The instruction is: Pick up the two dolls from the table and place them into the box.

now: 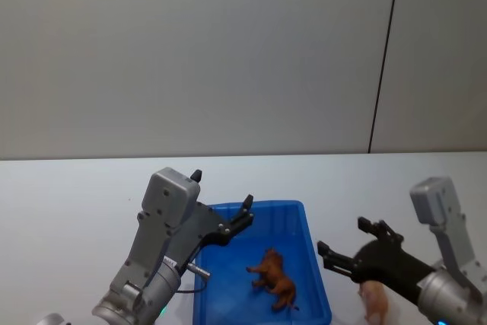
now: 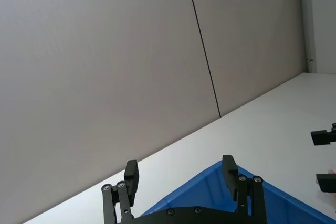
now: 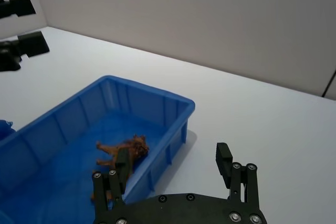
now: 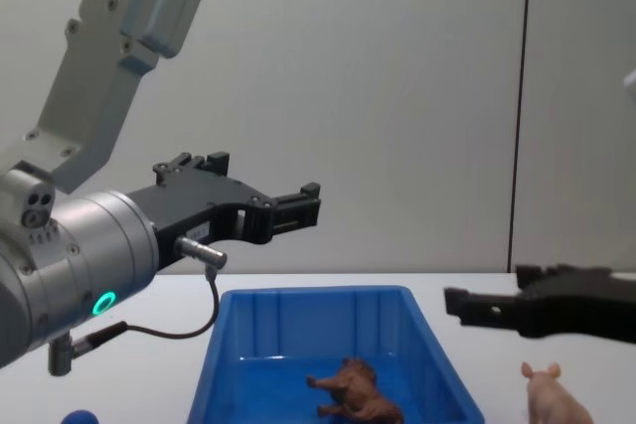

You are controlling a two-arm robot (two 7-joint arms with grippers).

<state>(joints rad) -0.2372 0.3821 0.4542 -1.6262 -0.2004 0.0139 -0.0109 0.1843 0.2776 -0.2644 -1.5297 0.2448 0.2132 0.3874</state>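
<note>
Looking down from the head view, we find the lion (image 1: 274, 278) lying inside the box (image 1: 313, 256). The pig (image 1: 374, 301) stands on the worktop (image 1: 76, 188) just beside the box's right wall. The right gripper (image 1: 342, 237) hangs near the pig, fingers apart and empty. The left gripper (image 1: 222, 189) is raised over the box's left rim, fingers likewise apart and empty.

From the left wrist view, the left gripper (image 2: 180, 174) has nothing between its spread fingers, with a corner of the box (image 2: 210, 188) below.

From the right wrist view, the right gripper (image 3: 173, 161) points toward the box (image 3: 152, 90), where the lion (image 3: 134, 148) rests on the floor.

Across the chest view, the pig (image 4: 552, 394) stands upright right of the box (image 4: 298, 297). The right gripper (image 4: 489, 285) hovers above it, its tips reaching past the pig toward the box. A blue ball (image 4: 79, 416) lies at the left.

We judge one doll done and the pig still to do. The right gripper would need to draw back, drop astride the pig, close, then lift it over the rim.
</note>
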